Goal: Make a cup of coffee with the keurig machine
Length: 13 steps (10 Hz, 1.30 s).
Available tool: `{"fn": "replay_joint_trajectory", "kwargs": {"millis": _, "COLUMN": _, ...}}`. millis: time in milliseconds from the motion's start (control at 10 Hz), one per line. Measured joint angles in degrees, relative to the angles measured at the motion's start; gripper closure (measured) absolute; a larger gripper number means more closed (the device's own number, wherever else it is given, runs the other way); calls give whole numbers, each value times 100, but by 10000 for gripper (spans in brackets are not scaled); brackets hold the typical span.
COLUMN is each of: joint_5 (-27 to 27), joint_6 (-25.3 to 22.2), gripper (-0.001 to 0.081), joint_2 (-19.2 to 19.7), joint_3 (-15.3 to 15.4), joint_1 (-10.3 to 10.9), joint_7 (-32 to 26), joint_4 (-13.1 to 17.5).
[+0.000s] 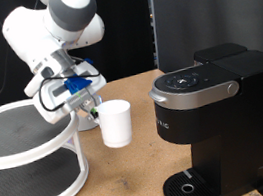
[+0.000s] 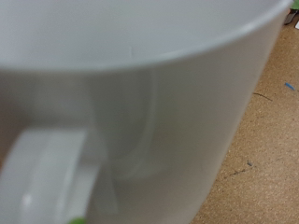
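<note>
Currently, a small plain white cylindrical cup (image 1: 115, 123) is seen held upright above the brown cork-like worktop (image 1: 142, 162), between a white two-tier round rack (image 1: 25, 156) at the exterior view's left and the large boxy black keurig machine (image 1: 217, 124) at the exterior view's right. The cup is well apart from the machine's round drip base (image 1: 192, 186), on which nothing is seen.

The white robot arm is raised over the worktop, and its pincer (image 1: 86, 106) has hold of the cup by the handle, on the side facing the rack. The pincer is closed on the handle.

In the wrist view the frame is almost filled by the cup's white wall (image 2: 168, 112) and its handle (image 2: 47, 177), blurred by closeness.

The step in hand is judged to be the carrying of the cup to the machine. A firm hold is called for, so that the cup is not tipped when carried to the drip base.
</note>
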Motion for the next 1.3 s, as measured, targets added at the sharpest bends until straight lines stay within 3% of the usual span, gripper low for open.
{"fn": "replay_joint_trajectory", "kwargs": {"millis": 400, "joint_5": 1509, "joint_6": 367, "gripper": 734, "joint_2": 698, "joint_3": 26, "joint_1": 219, "joint_7": -1541, "joint_4": 59}}
{"fn": "replay_joint_trajectory", "kwargs": {"millis": 700, "joint_5": 2449, "joint_6": 421, "gripper": 734, "joint_2": 1206, "joint_3": 69, "joint_1": 257, "joint_7": -2437, "joint_4": 222}}
{"fn": "replay_joint_trajectory", "kwargs": {"millis": 1300, "joint_5": 2541, "joint_6": 420, "gripper": 734, "joint_2": 1521, "joint_3": 302, "joint_1": 268, "joint_7": -2387, "joint_4": 403}}
